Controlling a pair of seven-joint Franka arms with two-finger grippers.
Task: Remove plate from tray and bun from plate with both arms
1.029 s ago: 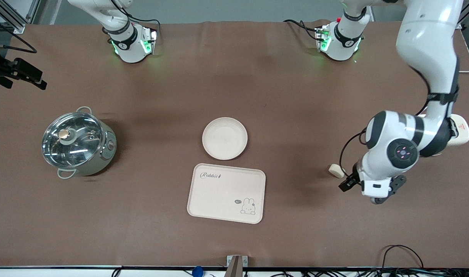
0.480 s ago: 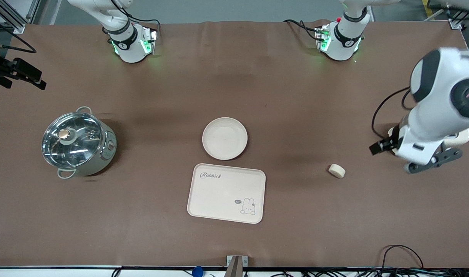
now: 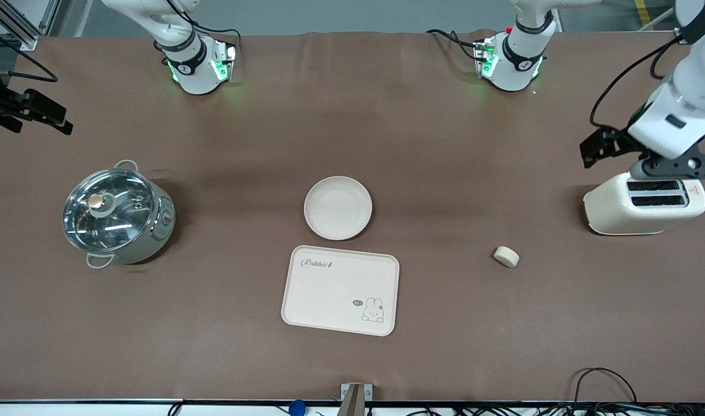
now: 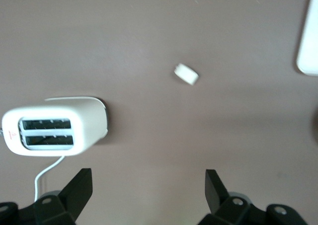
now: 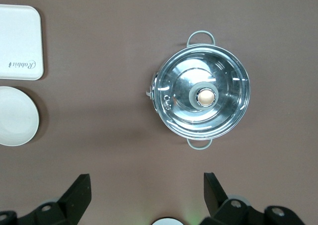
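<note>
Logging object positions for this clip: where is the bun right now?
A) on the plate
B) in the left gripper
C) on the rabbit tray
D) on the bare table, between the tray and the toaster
D: the bun lies alone on the table, apart from the tray and the toaster.
</note>
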